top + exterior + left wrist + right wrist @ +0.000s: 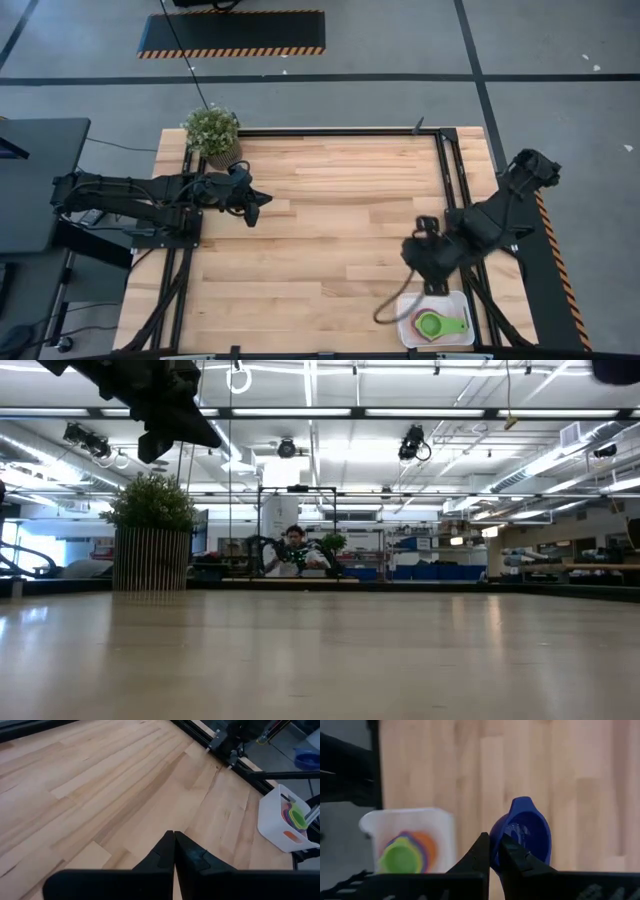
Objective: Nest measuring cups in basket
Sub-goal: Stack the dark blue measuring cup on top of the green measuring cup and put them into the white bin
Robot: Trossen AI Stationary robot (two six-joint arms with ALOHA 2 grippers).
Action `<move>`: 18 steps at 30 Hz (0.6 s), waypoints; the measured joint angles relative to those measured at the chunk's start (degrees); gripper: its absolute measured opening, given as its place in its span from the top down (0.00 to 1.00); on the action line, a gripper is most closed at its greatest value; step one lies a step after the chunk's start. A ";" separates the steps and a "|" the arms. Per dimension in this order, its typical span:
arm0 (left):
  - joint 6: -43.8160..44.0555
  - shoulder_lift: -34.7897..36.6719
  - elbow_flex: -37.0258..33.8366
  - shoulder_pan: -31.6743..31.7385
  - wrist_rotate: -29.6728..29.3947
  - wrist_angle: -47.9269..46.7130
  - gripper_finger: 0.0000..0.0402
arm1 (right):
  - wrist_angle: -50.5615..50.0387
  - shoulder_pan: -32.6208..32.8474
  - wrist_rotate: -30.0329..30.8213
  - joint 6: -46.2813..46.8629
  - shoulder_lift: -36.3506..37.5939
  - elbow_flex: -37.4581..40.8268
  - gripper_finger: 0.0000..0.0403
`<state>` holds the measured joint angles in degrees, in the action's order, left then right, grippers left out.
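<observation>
The white basket (437, 318) stands at the table's near right corner, and nested measuring cups (432, 324) lie in it, a green one on top. In the right wrist view the basket (440, 827) shows with the green cup (400, 860) over the other cups. My right gripper (425, 260) hangs above the wood just beyond the basket, shut on a dark blue cup (525, 835). My left gripper (258, 208) is shut with nothing in it and hangs above the table's left half; its own view shows its shut fingertips (173, 836). My right gripper pinches the dark blue cup's side wall at the rim (495, 842) between its two fingers; one finger (512, 855) seems to stand inside the bowl and the other outside. The fingers come steeply from above. The cup is lifted clear of the table, its opening turned toward the camera.
A potted green plant (212, 132) stands at the far left corner. Black rails (448, 170) run along the table's far and right sides. Bare wood lies between the two arms. A person (295, 548) sits far back in the room.
</observation>
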<state>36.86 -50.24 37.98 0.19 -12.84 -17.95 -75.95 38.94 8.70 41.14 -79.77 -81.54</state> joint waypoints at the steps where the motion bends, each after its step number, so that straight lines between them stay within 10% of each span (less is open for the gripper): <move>1: 0.00 0.00 0.00 0.00 0.00 -0.06 0.97 | -0.06 1.69 -0.07 1.85 0.00 0.00 0.95; 18: 1.86 0.01 0.00 0.02 -0.02 -3.65 0.97 | 1.14 15.18 0.67 19.58 -3.39 0.00 0.95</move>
<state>38.72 -50.23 37.98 0.20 -12.87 -21.60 -74.81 54.13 9.37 60.71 -83.16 -81.54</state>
